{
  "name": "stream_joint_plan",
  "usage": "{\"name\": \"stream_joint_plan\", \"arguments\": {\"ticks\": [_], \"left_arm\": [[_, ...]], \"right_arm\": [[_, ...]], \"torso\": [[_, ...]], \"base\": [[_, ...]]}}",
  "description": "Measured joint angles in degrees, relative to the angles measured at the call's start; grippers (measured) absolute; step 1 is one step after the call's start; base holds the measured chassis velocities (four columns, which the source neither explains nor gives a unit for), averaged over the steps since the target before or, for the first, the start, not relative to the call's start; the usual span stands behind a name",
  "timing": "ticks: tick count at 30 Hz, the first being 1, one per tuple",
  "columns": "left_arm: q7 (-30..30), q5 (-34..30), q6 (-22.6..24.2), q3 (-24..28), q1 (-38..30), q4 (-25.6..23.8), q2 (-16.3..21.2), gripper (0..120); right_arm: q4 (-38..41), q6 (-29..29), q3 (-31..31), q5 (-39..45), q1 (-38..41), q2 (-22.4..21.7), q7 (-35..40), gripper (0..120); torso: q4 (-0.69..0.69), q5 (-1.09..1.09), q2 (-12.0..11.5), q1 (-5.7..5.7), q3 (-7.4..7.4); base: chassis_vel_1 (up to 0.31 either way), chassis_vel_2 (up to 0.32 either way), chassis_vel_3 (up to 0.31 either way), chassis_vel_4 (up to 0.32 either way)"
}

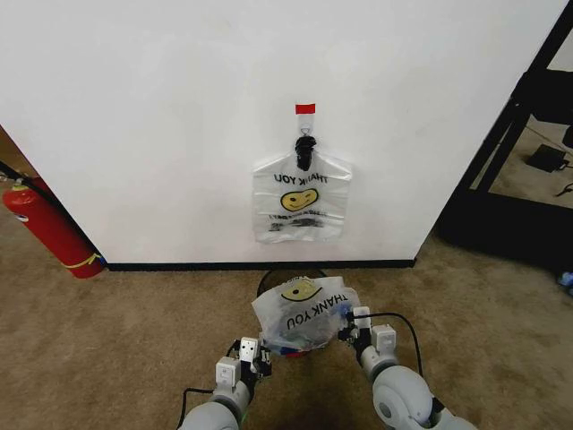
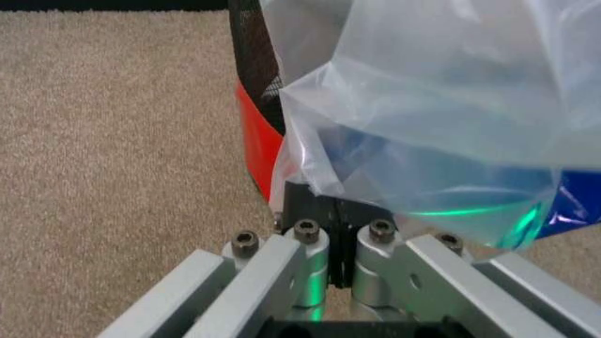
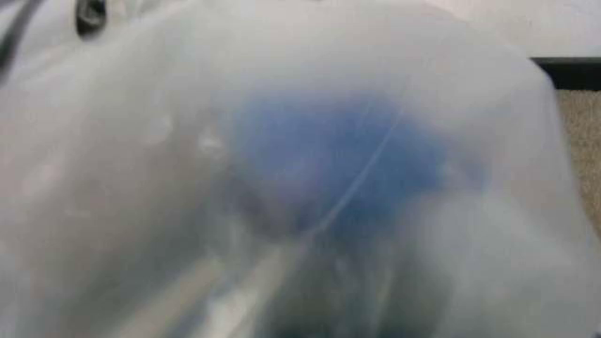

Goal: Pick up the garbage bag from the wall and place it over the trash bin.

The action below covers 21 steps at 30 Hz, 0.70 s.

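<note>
While both claws pinch its edges, garbage bag [image 1: 306,313] drapes trash bin [image 1: 273,279].

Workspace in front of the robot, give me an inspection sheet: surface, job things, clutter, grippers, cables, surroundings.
Surface: beige carpet.
Job's things: one garbage bag draped over the trash bin, black mesh with a red base; a second bag hangs from a hook under red tape on the wall.
Clutter: nothing seen.
Grippers: left gripper shut on the garbage bag's edge at the bin's left side; right gripper against the bag at the bin's right side.
Cables: black cable looping off the right wrist.
Surroundings: red fire extinguisher at left, black frame at right.
</note>
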Motion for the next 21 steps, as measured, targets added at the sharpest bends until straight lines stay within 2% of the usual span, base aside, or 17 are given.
{"name": "stream_joint_plan", "arguments": {"ticks": [15, 19, 21], "left_arm": [[0.04, 0.42, -0.33, -0.08, -1.97, 3.47, -1.3, 0], [0.02, 0.45, -0.48, 0.02, -2.06, 3.41, -1.64, 0], [0.31, 0.67, -0.49, 0.19, -1.52, 1.82, -1.13, 2]], "right_arm": [[-3.81, 2.0, 0.07, -2.77, 1.33, 0.16, -0.86, 0], [-4.39, 2.33, 0.12, -3.02, 1.67, 0.33, -0.97, 0], [-4.48, 2.41, 0.24, -3.44, 1.61, 0.36, -1.25, 0]], "torso": [[0.0, 0.0, 0.0, 0.0, 0.0], [0.0, 0.0, 0.0, 0.0, 0.0], [0.0, 0.0, 0.0, 0.0, 0.0]], "base": [[0.0, 0.0, 0.0, 0.0], [0.0, 0.0, 0.0, 0.0], [0.0, 0.0, 0.0, 0.0]]}}
